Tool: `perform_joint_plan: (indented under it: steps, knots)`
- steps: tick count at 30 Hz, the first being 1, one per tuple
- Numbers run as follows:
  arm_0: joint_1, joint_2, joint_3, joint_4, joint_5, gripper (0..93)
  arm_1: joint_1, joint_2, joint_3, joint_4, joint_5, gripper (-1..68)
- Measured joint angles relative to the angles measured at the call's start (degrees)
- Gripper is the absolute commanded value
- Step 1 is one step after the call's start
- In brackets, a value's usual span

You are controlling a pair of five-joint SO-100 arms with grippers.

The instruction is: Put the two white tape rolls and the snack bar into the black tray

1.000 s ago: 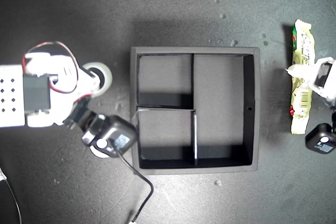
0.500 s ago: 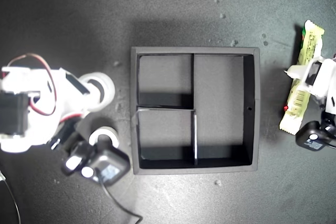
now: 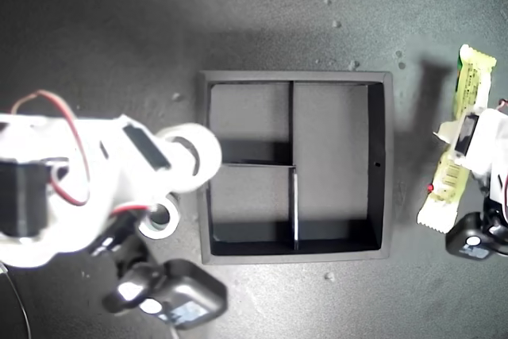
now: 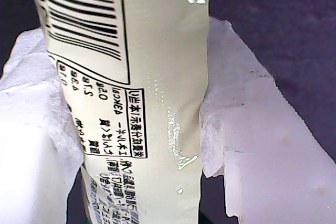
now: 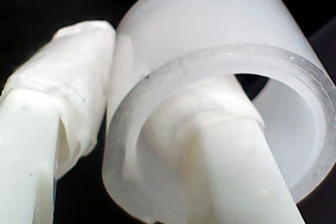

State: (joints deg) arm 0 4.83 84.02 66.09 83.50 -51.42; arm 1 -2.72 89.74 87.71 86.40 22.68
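The second pincer [image 5: 131,145] grips a stiff, light tape roll [image 5: 220,114] through its wall; the first pincer [image 4: 131,129] pinches the crinkly snack bar [image 4: 157,103] mid-length.

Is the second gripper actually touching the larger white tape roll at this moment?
Touching. In the second wrist view one finger passes through the hole of the larger white tape roll and the other presses its outer wall, clamping the ring.

Snack bar [image 4: 152,108] clamped between my first tool's [image 4: 139,145] white padded fingers [image 4: 247,145].
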Motion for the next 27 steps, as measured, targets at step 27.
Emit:
perform_joint_plan:
  steps: [27]
  knots:
    - [-3.60,-44.12,-53.70,20.48,1.05,7.5,-11.34,-35.77,-50.36,-2.20,0.00,25.5]
